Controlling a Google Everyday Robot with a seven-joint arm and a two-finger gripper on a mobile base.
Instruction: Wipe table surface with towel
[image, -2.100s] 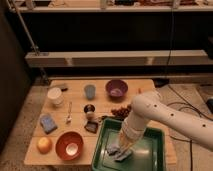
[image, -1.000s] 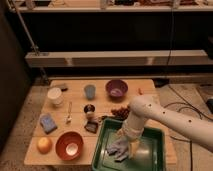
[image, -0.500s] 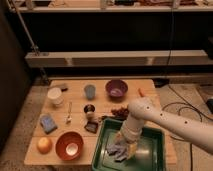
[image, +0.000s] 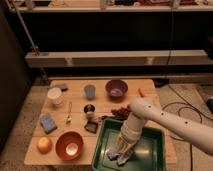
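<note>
The white arm (image: 172, 126) reaches in from the lower right of the frame and bends down into the green tray (image: 148, 153), which sits at the lower right of the table surface (image: 75, 98). The gripper (image: 123, 149) slants down at the left part of the tray floor, its tip sunk into the towel (image: 114, 154). The jaws are clenched on that grey-blue cloth, which lies bunched around them on the tray bottom, not on the wood.

To the left of the tray, at the lower left of the surface, stand a red-orange bowl (image: 69, 145) and a round orange fruit (image: 44, 145), just beside each other. Above them lies a blue sponge (image: 48, 123), with a spoon (image: 69, 114) to its right. Along the far edge are a white cup (image: 55, 95), a blue-grey cup (image: 90, 91) and a purple bowl (image: 116, 88), well apart from one another. A small dark cup (image: 89, 109) stands near the middle, a dark flat item (image: 92, 126) lies just beside the tray's left rim, and a reddish-brown heap (image: 119, 111) lies beyond the tray's far rim.
</note>
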